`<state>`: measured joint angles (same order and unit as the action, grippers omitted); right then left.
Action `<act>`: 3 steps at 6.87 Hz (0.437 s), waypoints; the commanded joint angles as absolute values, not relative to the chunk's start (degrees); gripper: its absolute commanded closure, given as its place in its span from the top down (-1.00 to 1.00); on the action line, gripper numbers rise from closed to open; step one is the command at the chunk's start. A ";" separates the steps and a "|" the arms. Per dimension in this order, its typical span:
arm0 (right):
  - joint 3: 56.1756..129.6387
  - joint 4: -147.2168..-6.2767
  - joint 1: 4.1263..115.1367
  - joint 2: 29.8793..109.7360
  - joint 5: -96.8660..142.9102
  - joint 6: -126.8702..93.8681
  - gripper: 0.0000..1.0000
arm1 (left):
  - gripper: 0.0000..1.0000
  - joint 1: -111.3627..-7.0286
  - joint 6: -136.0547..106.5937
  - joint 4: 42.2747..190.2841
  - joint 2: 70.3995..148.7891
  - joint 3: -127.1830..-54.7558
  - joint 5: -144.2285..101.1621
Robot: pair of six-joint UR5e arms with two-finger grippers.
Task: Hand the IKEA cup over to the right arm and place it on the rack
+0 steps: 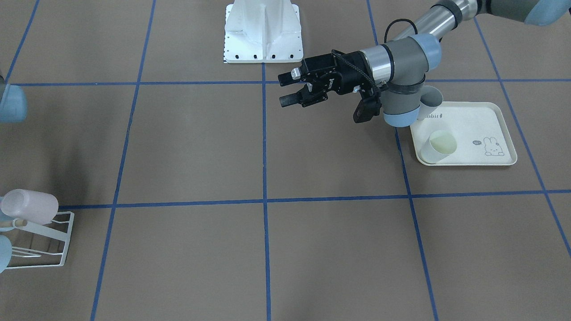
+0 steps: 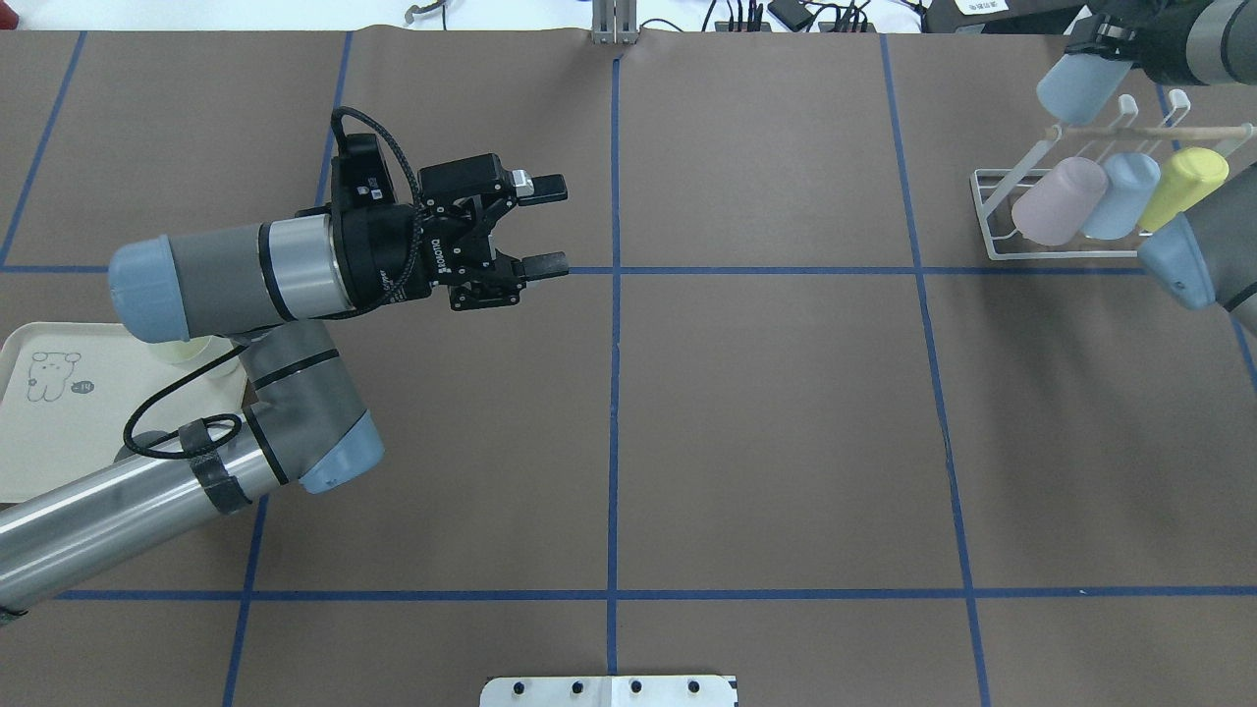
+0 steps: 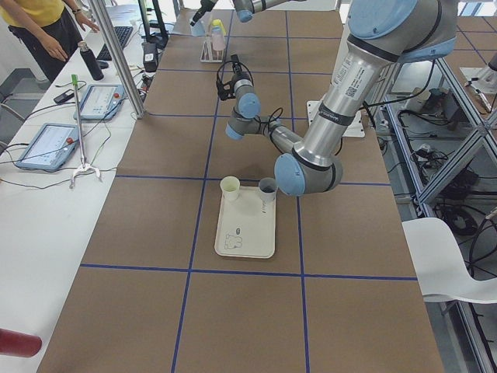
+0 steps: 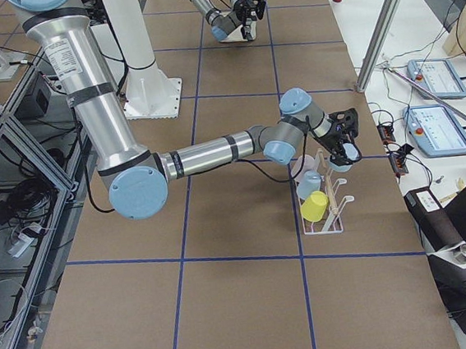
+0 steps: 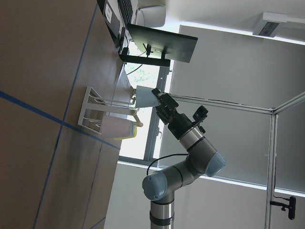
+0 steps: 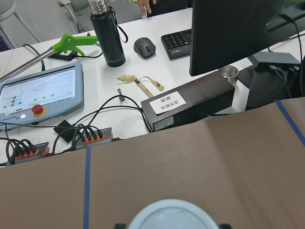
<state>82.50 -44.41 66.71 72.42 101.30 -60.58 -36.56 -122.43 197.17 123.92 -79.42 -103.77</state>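
**A:** What stood at the left end of the tabletop (image 2: 766,442)?

**B:** A cream tray (image 2: 59,442) with a rabbit drawing. Two cups stood upright on it, a pale cup (image 3: 230,187) and a grey cup (image 3: 268,189), near each other at the end away from the drawing.

**A:** And the arm on that side?

**B:** Its wrist hung over the tray and the gripper reached toward the middle. The left gripper (image 2: 550,225) hovered level above the brown surface, just short of the centre line. Its two fingers were spread wide with nothing between them.

**A:** What was over on the right?

**B:** The rack (image 2: 992,211), white wire, stood toward the far right edge. Three cups leaned on its prongs in a row: a pink cup (image 2: 1059,201), then a blue cup (image 2: 1127,194), then a yellow cup (image 2: 1183,187). A wooden rod (image 2: 1149,130) ran across the top.

**A:** So where was the IKEA cup (image 2: 1080,83)?

**B:** Light blue and tilted, it was clamped in the right gripper (image 2: 1110,47). It sat just beside the rod's end, on the far side of the pink cup and above the rack's frame. I couldn't tell whether it touched a prong.
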 commanded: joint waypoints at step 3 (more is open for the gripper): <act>82.88 -42.63 65.22 73.83 100.73 -60.64 -0.01 | 0.99 -36.56 -122.52 197.23 123.84 -79.63 -103.71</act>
<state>82.86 -42.67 65.54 73.75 101.11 -60.64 -36.56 -122.45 197.22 123.85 -79.54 -103.74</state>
